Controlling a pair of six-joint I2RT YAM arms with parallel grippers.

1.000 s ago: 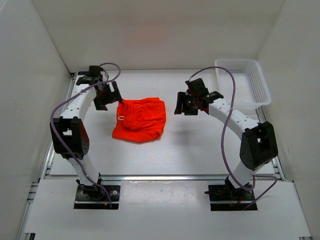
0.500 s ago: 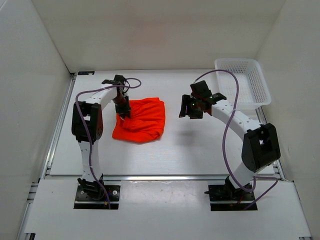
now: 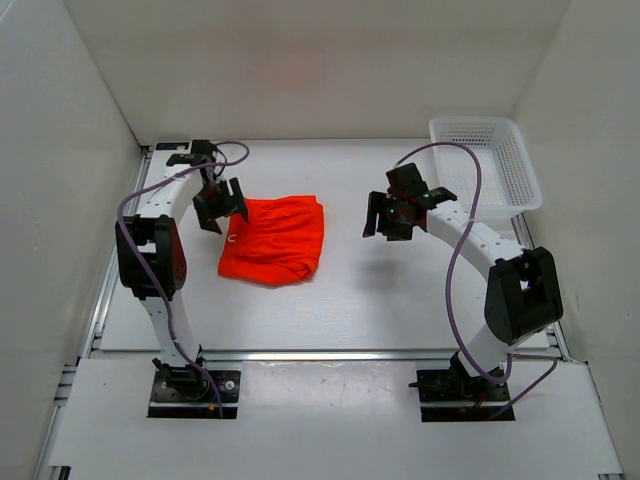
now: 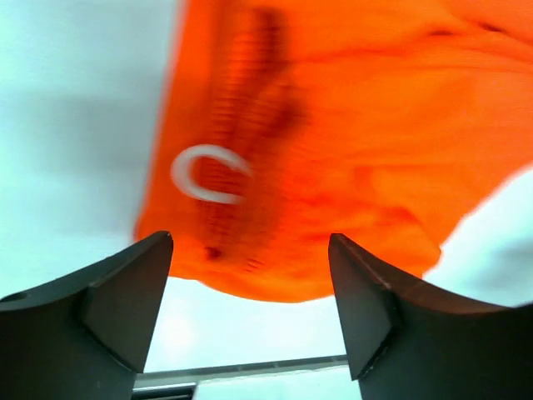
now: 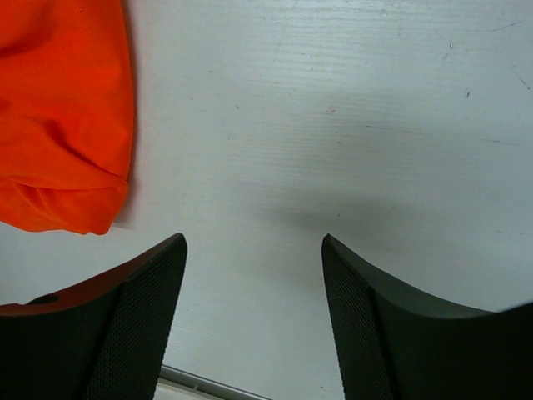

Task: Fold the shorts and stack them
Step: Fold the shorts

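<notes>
The orange-red shorts (image 3: pixel 275 238) lie folded in a heap on the white table, left of centre. Their white drawstring loop (image 4: pixel 204 172) shows near the waistband. They also show in the left wrist view (image 4: pixel 333 150) and at the left edge of the right wrist view (image 5: pixel 58 117). My left gripper (image 3: pixel 222 208) is open and empty, just left of the shorts' far-left corner. My right gripper (image 3: pixel 385 215) is open and empty, above bare table to the right of the shorts.
A white plastic basket (image 3: pixel 487 165) stands at the back right corner. White walls enclose the table on three sides. A metal rail (image 3: pixel 120 250) runs along the table's left edge.
My left gripper has let go of the shorts' left edge and drawn back to the left. The shorts have shifted slightly left. The right gripper has drifted a little right.
</notes>
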